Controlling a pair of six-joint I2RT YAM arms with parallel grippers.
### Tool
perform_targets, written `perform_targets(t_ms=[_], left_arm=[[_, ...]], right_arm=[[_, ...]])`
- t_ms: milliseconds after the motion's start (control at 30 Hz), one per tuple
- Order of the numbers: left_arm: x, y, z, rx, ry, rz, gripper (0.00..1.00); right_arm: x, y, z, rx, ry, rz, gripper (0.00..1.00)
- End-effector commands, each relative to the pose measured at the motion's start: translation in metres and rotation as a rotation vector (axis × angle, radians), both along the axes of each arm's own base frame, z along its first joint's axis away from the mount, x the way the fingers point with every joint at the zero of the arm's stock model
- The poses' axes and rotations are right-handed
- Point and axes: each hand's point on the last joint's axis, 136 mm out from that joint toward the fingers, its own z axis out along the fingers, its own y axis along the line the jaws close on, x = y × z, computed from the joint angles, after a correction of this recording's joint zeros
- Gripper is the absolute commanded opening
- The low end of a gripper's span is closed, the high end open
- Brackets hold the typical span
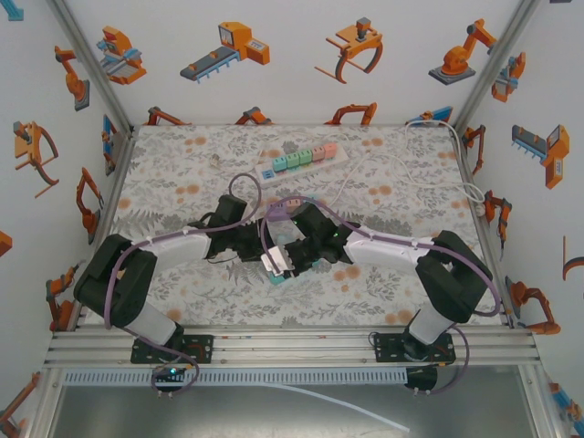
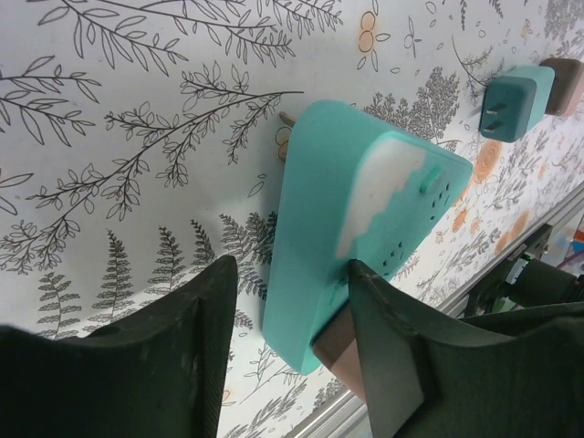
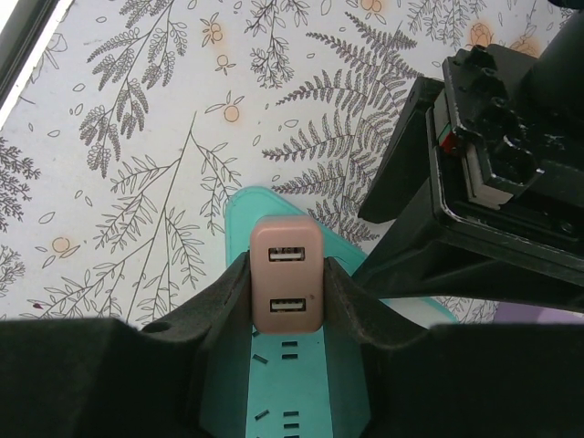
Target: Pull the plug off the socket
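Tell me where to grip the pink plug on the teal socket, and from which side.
Grip the pink plug by its two flat long sides, coming from its USB-port face. Those sides are parallel and stand proud of the teal socket; the right tool flanks them this way.

Much of the plug and socket was out of sight.
From above, the arms (image 1: 365, 246) covered most of the socket (image 1: 277, 276). The plug (image 2: 333, 351) peeked out behind a left gripper (image 2: 292, 269) finger; whether that gripper pinched the socket was unclear. The right wrist frame cut off the socket's near end.
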Motion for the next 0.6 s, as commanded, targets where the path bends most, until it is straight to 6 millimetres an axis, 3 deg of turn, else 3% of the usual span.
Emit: perform_targets(t_ms=[0,267,567], left_arm=[[-0.016,0.009,-0.017,0.075,0.055,-0.024,0.49],[-0.041,0.039,-0.054,0.266,0.139,-0.061,0.46],[-0.064,0.059,-0.082,0.475,0.165,-0.132,0.44]], right_arm=[[0.009,0.007,0.003,-0.005,-0.02,-0.035,0.19],[0.023,0.025,0.043,0.124,-0.023,-0.103,0.19],[0.027,0.032,0.069,0.154,0.008,-0.135,0.14]])
